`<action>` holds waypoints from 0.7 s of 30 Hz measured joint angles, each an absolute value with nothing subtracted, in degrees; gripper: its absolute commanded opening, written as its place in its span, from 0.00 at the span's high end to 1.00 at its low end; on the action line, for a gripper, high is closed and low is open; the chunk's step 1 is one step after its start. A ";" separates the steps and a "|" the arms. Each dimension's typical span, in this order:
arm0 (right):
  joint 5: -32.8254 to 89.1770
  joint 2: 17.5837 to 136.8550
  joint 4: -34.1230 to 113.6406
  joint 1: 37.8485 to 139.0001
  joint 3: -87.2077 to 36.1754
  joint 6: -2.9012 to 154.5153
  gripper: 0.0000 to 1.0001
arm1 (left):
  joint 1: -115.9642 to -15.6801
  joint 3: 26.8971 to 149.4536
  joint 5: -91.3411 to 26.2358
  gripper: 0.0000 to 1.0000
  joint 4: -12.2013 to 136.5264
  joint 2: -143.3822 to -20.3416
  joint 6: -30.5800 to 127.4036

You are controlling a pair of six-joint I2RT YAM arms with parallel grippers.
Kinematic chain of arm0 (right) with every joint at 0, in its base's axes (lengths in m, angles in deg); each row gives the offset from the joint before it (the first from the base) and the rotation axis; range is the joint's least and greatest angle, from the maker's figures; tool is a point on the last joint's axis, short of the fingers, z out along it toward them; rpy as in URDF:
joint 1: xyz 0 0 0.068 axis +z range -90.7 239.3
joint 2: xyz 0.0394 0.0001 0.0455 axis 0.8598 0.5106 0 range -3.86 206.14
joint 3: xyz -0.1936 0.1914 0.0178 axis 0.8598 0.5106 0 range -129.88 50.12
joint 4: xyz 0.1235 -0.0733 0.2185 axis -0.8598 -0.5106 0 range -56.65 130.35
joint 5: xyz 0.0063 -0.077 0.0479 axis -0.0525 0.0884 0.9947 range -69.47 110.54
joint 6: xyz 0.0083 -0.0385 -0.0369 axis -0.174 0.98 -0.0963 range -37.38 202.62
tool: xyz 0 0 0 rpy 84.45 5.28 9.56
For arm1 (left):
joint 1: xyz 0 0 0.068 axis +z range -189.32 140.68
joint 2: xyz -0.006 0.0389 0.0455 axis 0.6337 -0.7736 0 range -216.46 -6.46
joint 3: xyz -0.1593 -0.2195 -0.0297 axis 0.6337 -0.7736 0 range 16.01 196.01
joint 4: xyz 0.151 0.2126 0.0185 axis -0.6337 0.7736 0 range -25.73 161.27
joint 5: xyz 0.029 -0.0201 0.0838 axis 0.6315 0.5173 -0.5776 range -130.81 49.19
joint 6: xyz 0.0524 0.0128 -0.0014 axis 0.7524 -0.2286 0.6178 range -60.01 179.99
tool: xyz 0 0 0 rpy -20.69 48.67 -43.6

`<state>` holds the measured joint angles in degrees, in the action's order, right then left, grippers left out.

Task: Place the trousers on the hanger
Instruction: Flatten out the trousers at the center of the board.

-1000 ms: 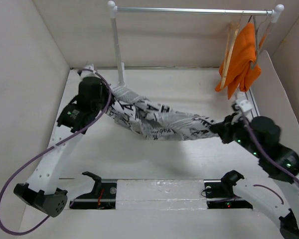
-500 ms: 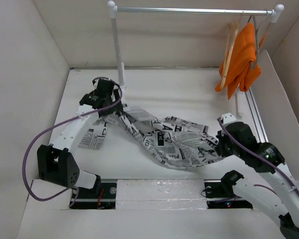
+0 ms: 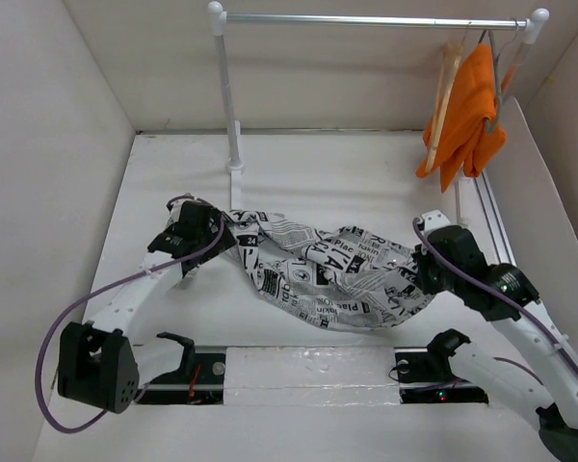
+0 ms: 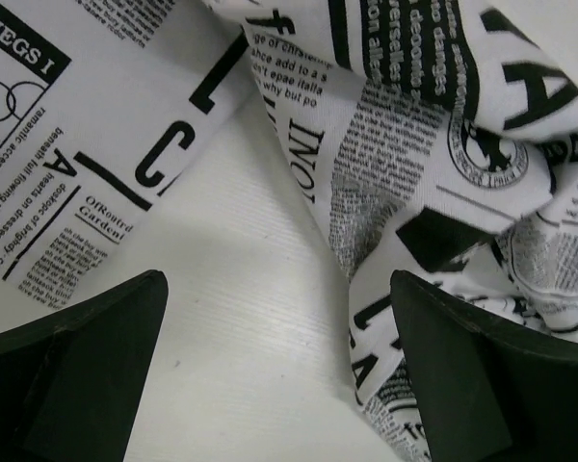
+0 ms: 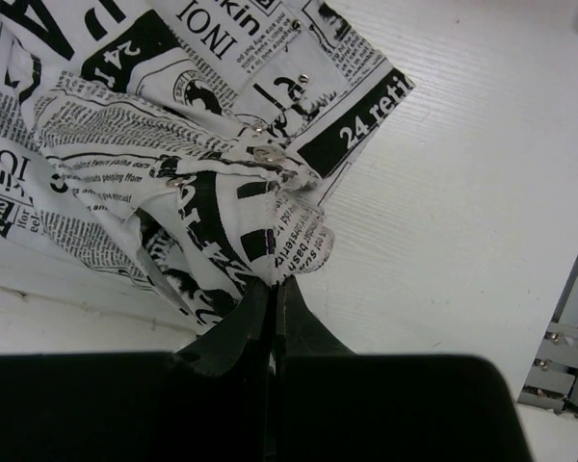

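Observation:
The trousers (image 3: pixel 328 274), white with black newspaper print, lie crumpled on the table between my two arms. My left gripper (image 3: pixel 212 234) hovers open at their left end. In the left wrist view its fingertips (image 4: pixel 277 289) stand wide over bare table, with trousers cloth (image 4: pixel 414 144) by the right finger and nothing held. My right gripper (image 3: pixel 422 272) is shut on a fold by the waistband; its jaws (image 5: pixel 279 277) pinch the trousers (image 5: pixel 173 144). The tan wooden hanger (image 3: pixel 447 82) hangs on the rail at the back right.
A metal clothes rail (image 3: pixel 366 18) on a white post (image 3: pixel 229 96) spans the back. An orange garment (image 3: pixel 467 111) hangs beside the wooden hanger. White walls enclose the table on the left, right and back. A metal track (image 3: pixel 496 226) runs along the right edge.
My left gripper opened and let go of the trousers' leg end, then moved down and nearer. The trousers, stretched in the air before, dropped in a heap. My right gripper lowered, still gripping.

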<state>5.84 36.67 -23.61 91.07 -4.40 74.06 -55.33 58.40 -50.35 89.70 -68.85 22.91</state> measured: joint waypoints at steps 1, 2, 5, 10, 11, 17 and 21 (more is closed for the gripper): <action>6.23 37.28 -23.24 91.04 -4.36 74.24 1.00 | -55.33 58.62 -50.81 0.01 88.63 -70.40 22.34; 6.64 37.77 -22.89 91.04 -4.19 74.33 1.00 | -55.35 59.21 -51.82 0.01 88.10 -71.95 21.75; 7.76 37.31 -22.12 90.85 -2.83 74.83 1.00 | -53.67 60.91 -54.18 0.01 85.74 -75.36 19.96; 11.43 34.95 -21.10 90.85 -0.25 76.29 1.00 | -46.66 61.09 -52.91 0.01 76.91 -76.30 16.16; 12.20 35.30 -20.83 90.85 0.12 76.51 1.00 | -46.46 61.09 -52.41 0.01 75.16 -76.74 15.46; 15.91 35.84 -18.26 90.80 2.92 77.45 1.00 | -46.72 61.41 -48.28 0.18 66.75 -84.85 13.25; 16.44 35.10 -18.10 90.80 3.27 77.69 1.00 | -46.72 65.63 -47.75 0.84 66.90 -93.15 11.90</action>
